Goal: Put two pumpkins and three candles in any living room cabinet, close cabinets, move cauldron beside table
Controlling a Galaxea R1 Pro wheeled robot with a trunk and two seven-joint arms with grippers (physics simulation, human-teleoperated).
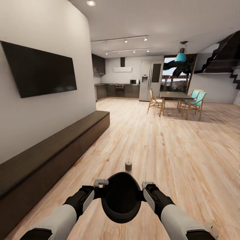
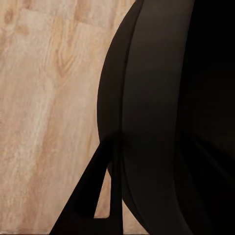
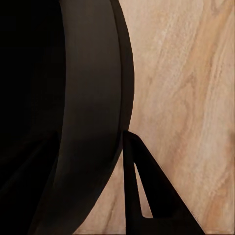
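I hold the black cauldron (image 1: 121, 197) up in front of me, between both arms and above the wood floor. My left gripper (image 1: 102, 190) grips its left rim and my right gripper (image 1: 144, 190) its right rim, each shut on the pot's wall. In the left wrist view the cauldron's dark belly (image 2: 161, 117) looms beside one outer finger (image 2: 88, 196); in the right wrist view the pot (image 3: 83, 107) sits against a finger (image 3: 147, 196). One tan candle (image 1: 128, 165) stands on the floor just beyond the cauldron. The long dark cabinet (image 1: 50, 156) runs along the left wall, its fronts shut. No pumpkins are in view.
A black TV (image 1: 40, 70) hangs above the cabinet. Far ahead stand a dining table (image 1: 175, 95) with wooden chairs (image 1: 156, 102), the grey kitchen (image 1: 120, 90) and a fridge (image 1: 150, 80). Stairs (image 1: 226, 56) rise at the far right. Wide wood floor (image 1: 166, 150) stretches ahead.
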